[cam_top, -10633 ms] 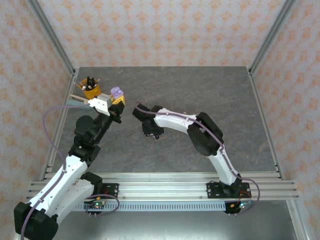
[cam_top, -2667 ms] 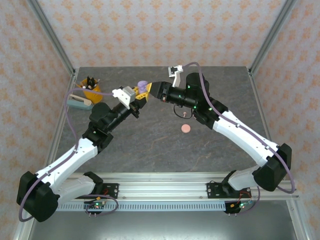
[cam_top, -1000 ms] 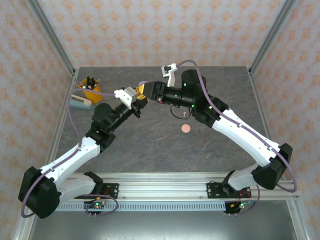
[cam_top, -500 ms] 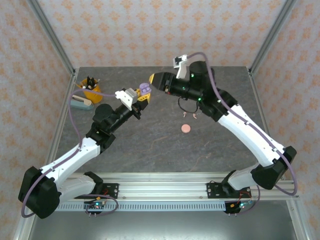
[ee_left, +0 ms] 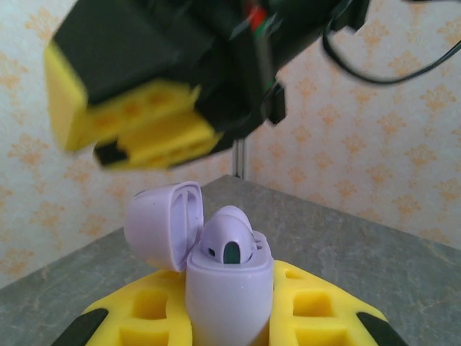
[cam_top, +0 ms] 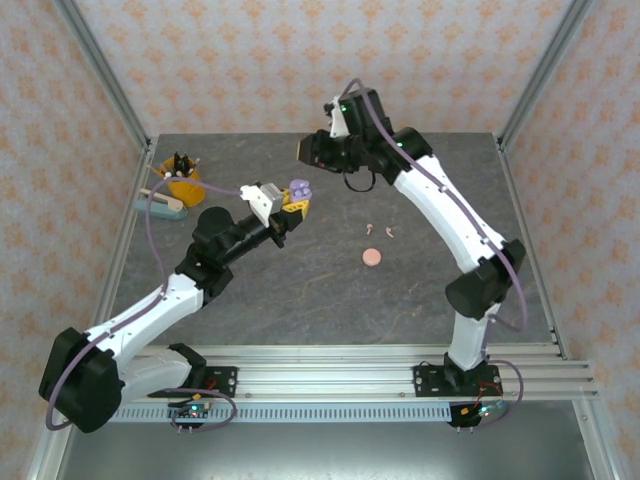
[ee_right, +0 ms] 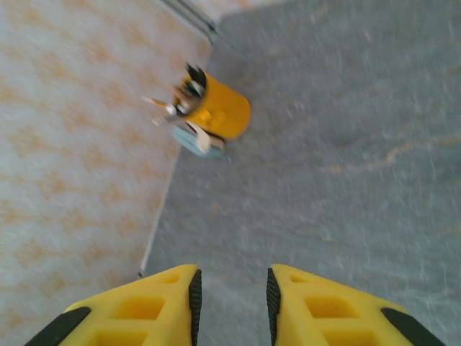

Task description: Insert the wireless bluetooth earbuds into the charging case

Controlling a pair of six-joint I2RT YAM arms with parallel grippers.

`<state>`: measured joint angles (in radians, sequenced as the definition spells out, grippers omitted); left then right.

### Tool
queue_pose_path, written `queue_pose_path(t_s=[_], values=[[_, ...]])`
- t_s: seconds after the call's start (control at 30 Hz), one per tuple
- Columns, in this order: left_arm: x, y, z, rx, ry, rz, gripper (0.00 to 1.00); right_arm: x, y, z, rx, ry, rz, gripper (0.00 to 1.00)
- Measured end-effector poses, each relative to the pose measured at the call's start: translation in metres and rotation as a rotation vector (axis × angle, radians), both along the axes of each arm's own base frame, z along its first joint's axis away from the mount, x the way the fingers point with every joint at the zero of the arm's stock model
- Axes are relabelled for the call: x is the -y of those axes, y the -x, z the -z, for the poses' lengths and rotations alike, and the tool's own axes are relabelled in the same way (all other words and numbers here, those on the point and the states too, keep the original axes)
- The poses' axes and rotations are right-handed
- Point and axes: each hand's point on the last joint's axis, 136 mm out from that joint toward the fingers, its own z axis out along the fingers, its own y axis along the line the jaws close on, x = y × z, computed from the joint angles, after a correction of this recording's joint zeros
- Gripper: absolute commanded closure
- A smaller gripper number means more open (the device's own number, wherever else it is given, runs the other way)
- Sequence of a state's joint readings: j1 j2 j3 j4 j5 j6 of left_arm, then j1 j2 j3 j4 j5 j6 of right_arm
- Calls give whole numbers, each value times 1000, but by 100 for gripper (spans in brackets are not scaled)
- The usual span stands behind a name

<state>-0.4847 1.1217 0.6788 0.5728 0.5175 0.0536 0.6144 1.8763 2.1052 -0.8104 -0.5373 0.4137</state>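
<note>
1. The grey table (cam_top: 300, 290) carries the loose pink pieces. The lilac set is held up above it.
2. The right pincer (cam_top: 303, 150) hangs high over the far middle of the table. In its wrist view, the yellow fingers (ee_right: 151, 303) stand a narrow gap apart with nothing between them. In the left wrist view it is a blur just above the case.
3. The left pincer (ee_left: 229, 317) is clamped on the lilac case (ee_left: 229, 288), with its fingers cut off at the bottom edge.
4. The case stands upright with its mouth up. Its lid (ee_left: 162, 223) is swung open to the left.
5. A round pink case (cam_top: 371, 257) lies flat on the table, right of centre.
6. A lilac earbud (ee_left: 229, 234) sits in the lilac case with its rounded head up and its stem hidden inside. It is unclear whether a second bud is behind it.
7. Two pink earbuds (cam_top: 371, 229) (cam_top: 390, 233) lie near each other, just beyond the pink case. They are too small to tell which way they point.
</note>
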Motion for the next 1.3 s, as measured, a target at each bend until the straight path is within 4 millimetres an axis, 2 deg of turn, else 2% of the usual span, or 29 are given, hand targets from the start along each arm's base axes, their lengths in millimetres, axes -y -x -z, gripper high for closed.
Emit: queue_pose_path(t_s=[0.07, 0.13, 0.3, 0.53, 0.67, 0.77, 0.87, 0.97, 1.13, 1.3], values=[[2, -3, 7, -20, -8, 2, 100, -2, 3, 21, -56, 37, -22, 70], [3, -6, 13, -34, -14, 1, 100, -3, 10, 29, -83, 58, -42, 70], [6, -9, 23, -56, -27, 2, 100, -1, 28, 26, -62, 77, -76, 74], [13, -15, 38, -91, -45, 5, 100, 33, 64, 24, -29, 96, -45, 74], [5, -32, 41, -114, -40, -61, 100, 59, 88, 31, -63, 87, 2, 70], [4, -47, 41, -146, -23, -97, 100, 87, 84, 42, -86, 73, 107, 66], [7, -66, 49, -227, -12, -138, 100, 114, 74, 67, -120, 110, 225, 64], [8, -84, 68, -340, -8, -184, 100, 130, 72, 101, -160, 189, 305, 60], [1, -108, 123, -587, 4, -272, 100, 158, 77, 158, -220, 328, 410, 58], [-4, -136, 169, -823, 10, -356, 100, 175, 79, 203, -268, 435, 471, 57]])
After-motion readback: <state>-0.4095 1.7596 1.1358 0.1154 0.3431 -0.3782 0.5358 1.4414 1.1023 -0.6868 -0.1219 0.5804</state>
